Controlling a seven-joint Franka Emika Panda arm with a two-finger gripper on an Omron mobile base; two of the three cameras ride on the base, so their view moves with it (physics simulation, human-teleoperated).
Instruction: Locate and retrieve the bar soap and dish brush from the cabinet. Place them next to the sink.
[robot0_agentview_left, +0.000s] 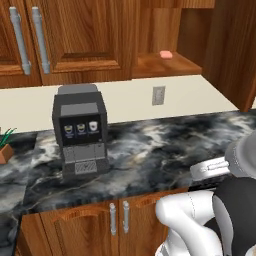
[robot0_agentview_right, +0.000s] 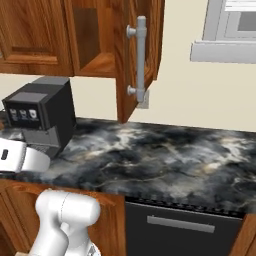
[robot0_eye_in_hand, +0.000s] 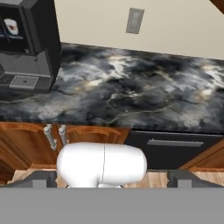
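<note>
Gaping wide, gripper (robot0_eye_in_hand: 112, 183) holds nothing.

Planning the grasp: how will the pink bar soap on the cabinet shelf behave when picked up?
The bar soap lies flat and low on the cabinet shelf, so it probably won't roll or tip. Its rounded corners and smooth look suggest it may slip. It seems small, likely light and stiff.

Cabinet (robot0_agentview_left: 75, 35): reddish-brown wood, satin, visible grain. Table (robot0_agentview_right: 165, 155): glossy dark marble, pale veining. Coffee machine (robot0_agentview_left: 80, 130): matt dark plastic. Bar soap (robot0_agentview_left: 165, 54): smooth pink.
</note>
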